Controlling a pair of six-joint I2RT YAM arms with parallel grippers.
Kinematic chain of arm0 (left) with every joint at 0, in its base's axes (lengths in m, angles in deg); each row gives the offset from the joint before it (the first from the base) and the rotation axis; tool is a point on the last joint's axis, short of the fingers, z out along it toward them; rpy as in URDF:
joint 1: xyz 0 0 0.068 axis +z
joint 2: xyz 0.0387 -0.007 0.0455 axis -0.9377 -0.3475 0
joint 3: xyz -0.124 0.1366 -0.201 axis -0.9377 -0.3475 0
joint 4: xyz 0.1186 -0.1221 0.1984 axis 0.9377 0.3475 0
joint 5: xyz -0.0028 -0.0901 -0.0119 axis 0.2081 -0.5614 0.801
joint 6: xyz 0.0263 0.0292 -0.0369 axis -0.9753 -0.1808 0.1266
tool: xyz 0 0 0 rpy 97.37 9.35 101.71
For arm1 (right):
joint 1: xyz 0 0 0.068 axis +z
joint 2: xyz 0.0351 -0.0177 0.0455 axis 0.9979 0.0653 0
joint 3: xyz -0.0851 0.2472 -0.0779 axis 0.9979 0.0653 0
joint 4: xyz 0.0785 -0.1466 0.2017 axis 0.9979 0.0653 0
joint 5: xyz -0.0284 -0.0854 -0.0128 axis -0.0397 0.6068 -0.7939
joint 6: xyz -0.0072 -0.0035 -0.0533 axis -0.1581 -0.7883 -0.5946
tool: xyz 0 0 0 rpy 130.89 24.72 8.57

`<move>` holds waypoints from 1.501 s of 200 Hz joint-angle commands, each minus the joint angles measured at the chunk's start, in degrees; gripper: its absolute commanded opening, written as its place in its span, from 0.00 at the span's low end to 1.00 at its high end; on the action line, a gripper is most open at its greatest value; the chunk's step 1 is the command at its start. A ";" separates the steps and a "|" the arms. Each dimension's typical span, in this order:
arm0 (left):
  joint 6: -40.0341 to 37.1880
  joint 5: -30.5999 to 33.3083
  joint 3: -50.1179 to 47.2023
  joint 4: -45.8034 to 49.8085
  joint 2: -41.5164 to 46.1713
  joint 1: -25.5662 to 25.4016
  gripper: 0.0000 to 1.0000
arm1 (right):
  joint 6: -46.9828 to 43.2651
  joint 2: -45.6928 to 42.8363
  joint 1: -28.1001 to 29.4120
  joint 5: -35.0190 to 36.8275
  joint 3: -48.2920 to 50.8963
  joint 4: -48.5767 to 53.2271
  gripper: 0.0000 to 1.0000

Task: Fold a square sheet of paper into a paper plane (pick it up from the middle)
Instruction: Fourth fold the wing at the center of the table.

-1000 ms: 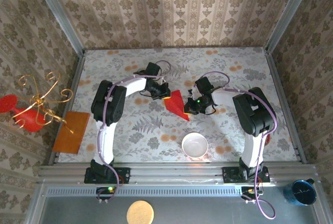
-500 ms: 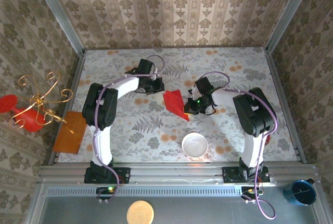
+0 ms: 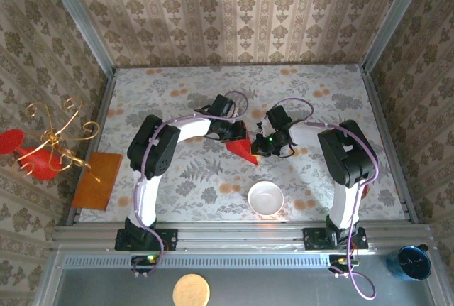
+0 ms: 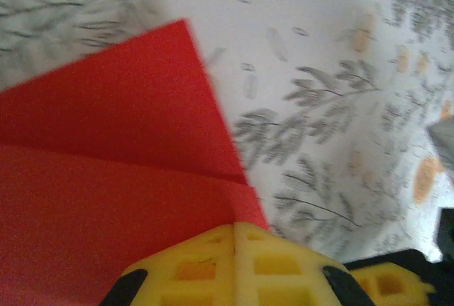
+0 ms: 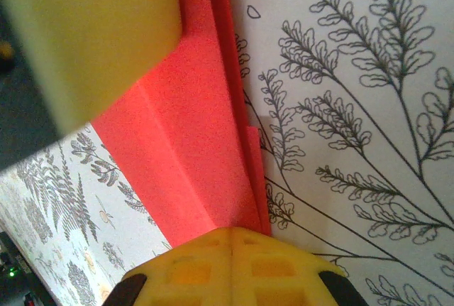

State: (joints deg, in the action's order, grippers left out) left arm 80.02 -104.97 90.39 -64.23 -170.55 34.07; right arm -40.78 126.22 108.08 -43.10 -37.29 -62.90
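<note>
The sheet of red paper (image 3: 242,151) lies partly folded into a pointed shape at the middle of the table. My left gripper (image 3: 239,134) is shut, its tips down on the paper's upper-left part. In the left wrist view the paper (image 4: 106,164) shows two overlapping layers with a crease, and the shut left gripper (image 4: 235,229) sits at its edge. My right gripper (image 3: 258,148) is shut at the paper's right side. The right wrist view has folded layers (image 5: 191,128) running under the right gripper (image 5: 232,233). One of the left gripper's yellow fingers (image 5: 85,29) looms at top left.
A white bowl (image 3: 265,197) stands just in front of the paper. An orange-brown board (image 3: 97,179) lies at the table's left edge, beside a red ornament with gold wire curls (image 3: 46,146). Patterned walls close in the table on three sides.
The left arm swung away to the left, then came back right, and its shut gripper now rests on the paper. The right gripper and the paper have stayed put.
</note>
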 commanded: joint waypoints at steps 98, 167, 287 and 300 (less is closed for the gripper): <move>-2.39 2.23 1.77 -4.38 -4.33 14.74 0.06 | 0.31 3.64 -0.20 10.99 4.40 8.17 0.03; -1.90 5.44 -4.05 -4.30 7.68 8.56 0.06 | 1.56 3.28 -0.16 6.50 0.98 5.64 0.03; 3.52 5.21 -3.98 -2.34 0.69 1.51 0.04 | 0.02 -1.22 -0.38 -3.95 -0.97 -0.03 0.05; 3.37 6.31 -3.38 -0.41 0.10 1.43 0.04 | -0.20 -2.43 -0.38 -5.02 -0.35 -0.65 0.05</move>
State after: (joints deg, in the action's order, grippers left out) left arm 83.47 -101.69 85.16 -70.22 -168.27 35.47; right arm -39.56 126.57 107.89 -45.26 -38.85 -62.74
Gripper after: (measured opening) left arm 0.051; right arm 0.068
